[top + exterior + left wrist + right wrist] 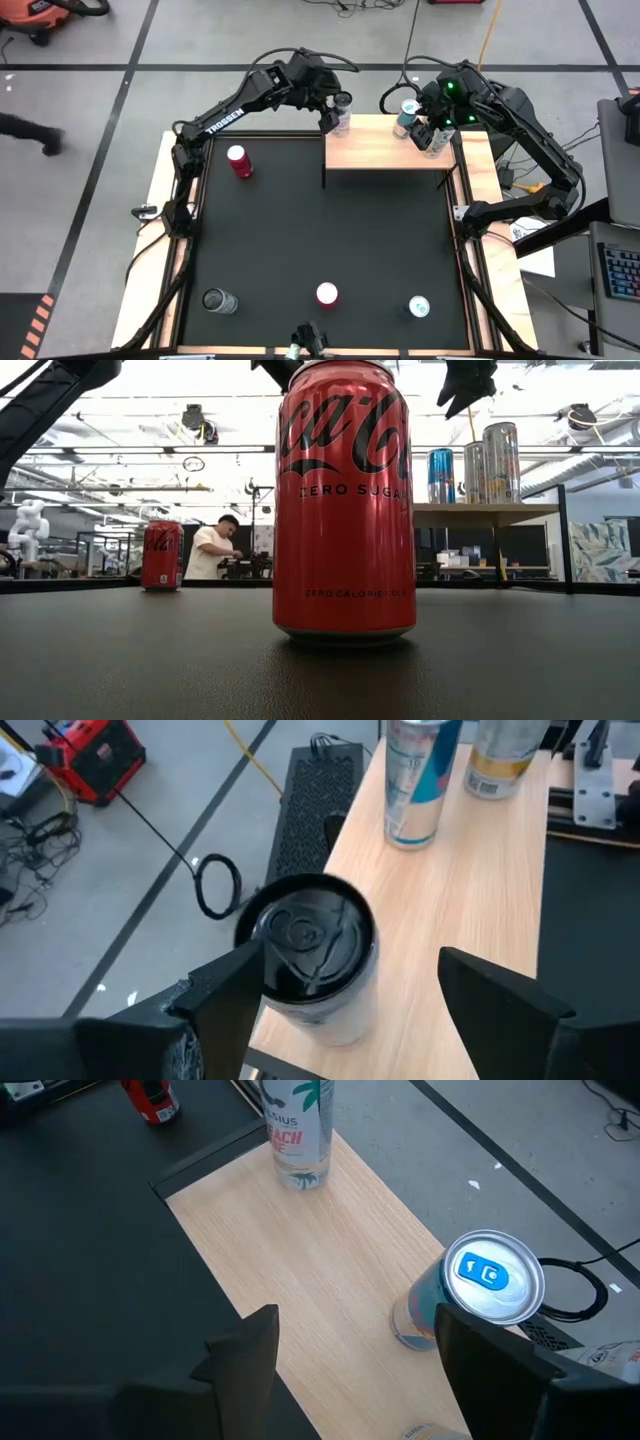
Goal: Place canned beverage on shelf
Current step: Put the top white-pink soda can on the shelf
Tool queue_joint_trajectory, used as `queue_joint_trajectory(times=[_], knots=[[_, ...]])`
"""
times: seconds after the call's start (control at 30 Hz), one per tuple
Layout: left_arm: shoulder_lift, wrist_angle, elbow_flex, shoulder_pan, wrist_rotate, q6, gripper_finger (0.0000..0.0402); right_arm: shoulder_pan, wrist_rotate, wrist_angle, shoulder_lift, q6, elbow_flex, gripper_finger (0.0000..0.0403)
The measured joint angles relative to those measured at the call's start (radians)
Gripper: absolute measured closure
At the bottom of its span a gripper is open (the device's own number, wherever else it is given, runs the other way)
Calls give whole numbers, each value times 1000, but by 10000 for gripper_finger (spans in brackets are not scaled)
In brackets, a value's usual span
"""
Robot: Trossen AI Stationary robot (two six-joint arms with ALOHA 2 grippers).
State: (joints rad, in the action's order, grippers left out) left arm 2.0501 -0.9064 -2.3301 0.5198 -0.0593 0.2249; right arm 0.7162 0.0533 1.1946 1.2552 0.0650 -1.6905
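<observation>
The black table [320,240] carried scattered cans; a person [213,550] worked in the room beyond, seen only from table height. My left gripper [340,995] stood released around the dark-topped can [312,955] on the shelf [390,150]; my right gripper [355,1345] gaped beside the blue-tabbed can [480,1285] there.

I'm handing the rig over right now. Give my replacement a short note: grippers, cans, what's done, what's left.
Left gripper: open, around a dark-topped can at the shelf corner.
Right gripper: open, over the shelf's other end, beside a blue-topped can; nothing held.
Done: three cans stand on the shelf.
Left: four cans on the table, two of them red.
</observation>
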Motion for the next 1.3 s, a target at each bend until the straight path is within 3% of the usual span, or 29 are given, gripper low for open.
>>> queue_joint_trajectory(times=[0.37,0.53,0.87,1.0,1.3], knots=[[-68,-96,-28,3,14,17,104,0,1,10,0,-1,0,151],[-61,-241,-25,4,154,80,104,0,1,22,0,-5,0,151],[-51,-154,32,9,206,122,106,0,1,23,0,-5,0,151],[-35,-152,32,13,211,100,127,0,1,23,0,-3,0,151],[1,-130,32,16,227,70,215,0,1,23,0,-2,0,151]])
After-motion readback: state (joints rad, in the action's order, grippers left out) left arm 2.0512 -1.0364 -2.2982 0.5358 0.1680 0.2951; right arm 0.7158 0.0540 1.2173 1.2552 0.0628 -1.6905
